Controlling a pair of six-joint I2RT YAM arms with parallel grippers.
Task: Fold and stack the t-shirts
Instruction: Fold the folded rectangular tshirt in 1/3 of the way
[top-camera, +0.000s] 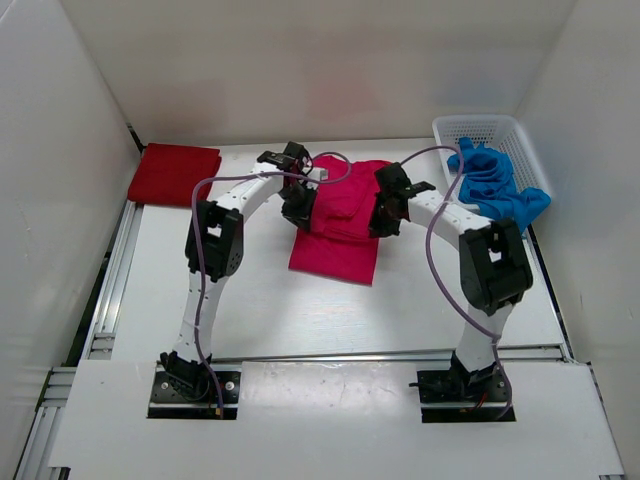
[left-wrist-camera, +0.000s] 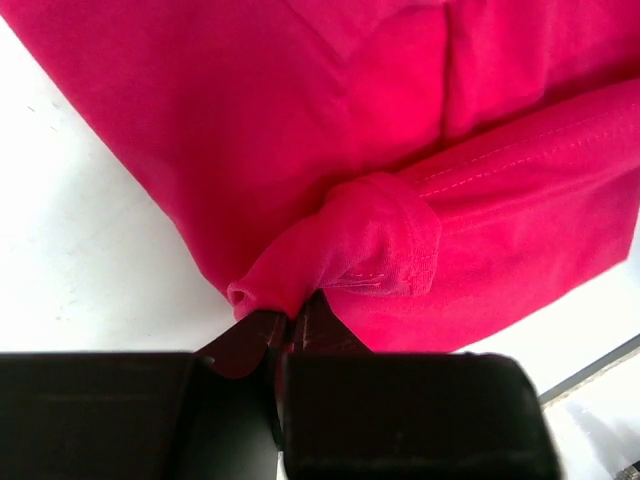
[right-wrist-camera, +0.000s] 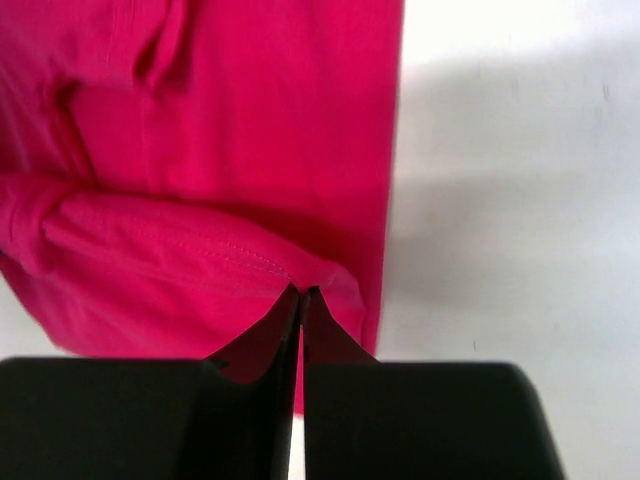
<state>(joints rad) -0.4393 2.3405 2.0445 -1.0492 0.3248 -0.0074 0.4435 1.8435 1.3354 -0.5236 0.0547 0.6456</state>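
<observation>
Top external: pink shirt (top-camera: 335, 240) mid-surface (top-camera: 250, 320), part folded. Both sides gripped, likely for even fold: left fingers (left-wrist-camera: 295, 322) clamped on bunched left edge, right fingers (right-wrist-camera: 300, 297) pinched closed on right hem. Red shirt (top-camera: 175, 172) folded far left, probable stack base; blue shirt (top-camera: 497, 185) heaped in basket (top-camera: 520, 135) far right.

The right claw (right-wrist-camera: 300, 295) pinched a stitched fold of the magenta-pink t-shirt (right-wrist-camera: 230, 120); bare white desk (right-wrist-camera: 510, 200) lay to its right.

Bright even light, soft shadows, oversaturated magenta t-shirt (left-wrist-camera: 300, 120).
</observation>
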